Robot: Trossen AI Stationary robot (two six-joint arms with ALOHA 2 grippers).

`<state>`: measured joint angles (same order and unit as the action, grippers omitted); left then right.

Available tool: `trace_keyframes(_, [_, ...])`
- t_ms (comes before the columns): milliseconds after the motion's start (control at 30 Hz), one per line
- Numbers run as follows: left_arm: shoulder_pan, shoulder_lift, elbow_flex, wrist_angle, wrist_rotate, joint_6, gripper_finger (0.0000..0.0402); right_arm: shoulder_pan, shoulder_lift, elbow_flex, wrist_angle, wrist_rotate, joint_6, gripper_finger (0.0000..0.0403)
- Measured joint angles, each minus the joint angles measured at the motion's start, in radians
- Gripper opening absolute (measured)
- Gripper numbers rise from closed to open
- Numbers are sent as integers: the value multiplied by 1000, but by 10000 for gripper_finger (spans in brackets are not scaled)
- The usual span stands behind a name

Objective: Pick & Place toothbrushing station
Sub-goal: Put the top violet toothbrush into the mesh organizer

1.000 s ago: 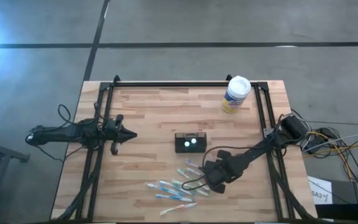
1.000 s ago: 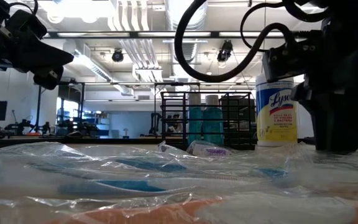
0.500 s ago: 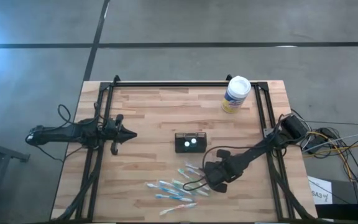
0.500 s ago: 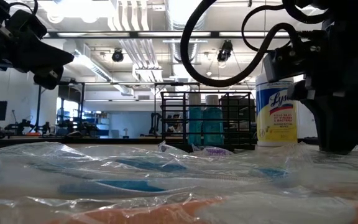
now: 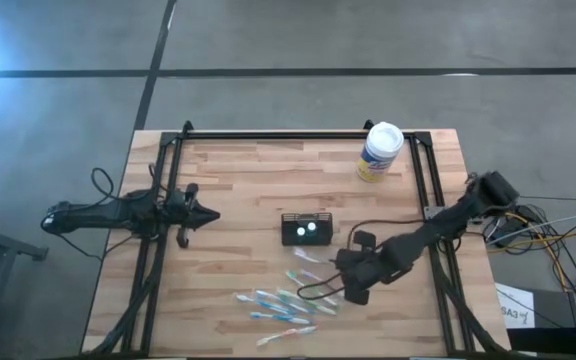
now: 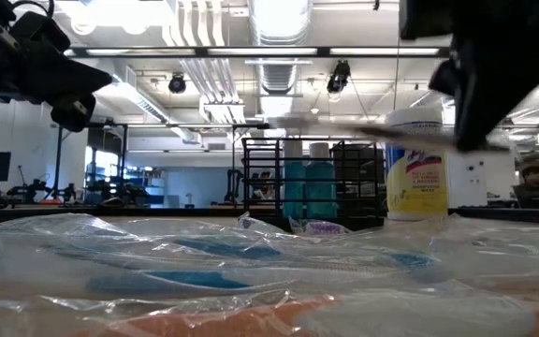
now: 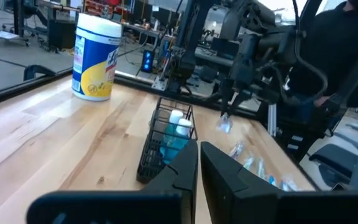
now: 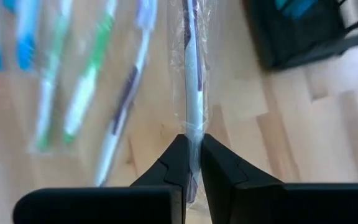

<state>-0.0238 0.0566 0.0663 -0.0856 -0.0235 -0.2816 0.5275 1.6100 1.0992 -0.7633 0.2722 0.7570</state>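
My right gripper [image 5: 352, 292] hangs above the table's near right part, shut on a toothbrush in clear wrap [image 8: 192, 74]. The left wrist view shows it too, the wrapped toothbrush [image 7: 224, 124] hanging under the far gripper. Several more wrapped toothbrushes [image 5: 278, 305] lie flat on the wood to its left. The toothbrushing station [image 5: 306, 229], a small black holder with two pale items in its top, stands at the table's middle, apart from both grippers. My left gripper [image 5: 213, 216] waits shut and level at the table's left. My right gripper pinches the wrapped toothbrush near one end [image 8: 192, 132] between its two fingers, through the clear wrap. The fingers slant down from above. The rest of the brush sticks out ahead of them toward the station, lifted clear of the table.
A white-lidded, yellow-labelled canister [image 5: 380, 152] stands at the far right. A black frame [image 5: 288, 135] runs along the table's far side and down both sides. Bare wood lies between the station and the far edge.
My right gripper has risen from the row of toothbrushes with one wrapped toothbrush in its fingers. That brush is now lifted clear of the table, and the others have stayed where they lay.
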Motion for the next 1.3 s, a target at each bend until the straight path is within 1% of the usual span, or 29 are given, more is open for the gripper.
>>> trace_keyframes(100, [0,0,1,-1,0,-5,23,13,-77,0,11,39,-2,24])
trace_keyframes(233, [0,0,-1,5,-1,-4,23,36,-173,0,18,118,-18,24])
trace_keyframes(367, [0,0,-2,7,-5,16,23,55,-255,0,34,187,-66,24])
trace_keyframes(500, [1,0,-4,22,-5,26,23,61,-319,-13,102,252,-150,24])
trace_keyframes(633, [1,0,-7,71,-1,26,23,65,-341,-30,258,338,-315,24])
trace_keyframes(800, [1,0,-7,150,1,-32,23,64,-322,-74,504,341,-532,24])
trace_keyframes(933, [1,7,-7,158,16,-64,23,64,-290,-144,728,342,-660,24])
trace_keyframes(967, [1,12,-7,159,24,-81,23,64,-281,-165,786,341,-689,24])
trace_keyframes(1033, [0,26,-9,214,112,-95,27,63,-266,-207,877,331,-732,24])
trace_keyframes(1100, [-3,40,-15,321,224,-96,38,63,-259,-250,946,328,-739,24])
trace_keyframes(1167, [-5,55,-21,424,280,-91,57,62,-259,-295,1000,331,-740,24])
trace_keyframes(1233, [-6,73,-22,476,279,-70,79,56,-261,-342,1041,335,-743,24])
trace_keyframes(1300, [-7,93,-22,486,236,-42,103,43,-261,-379,1089,354,-744,24])
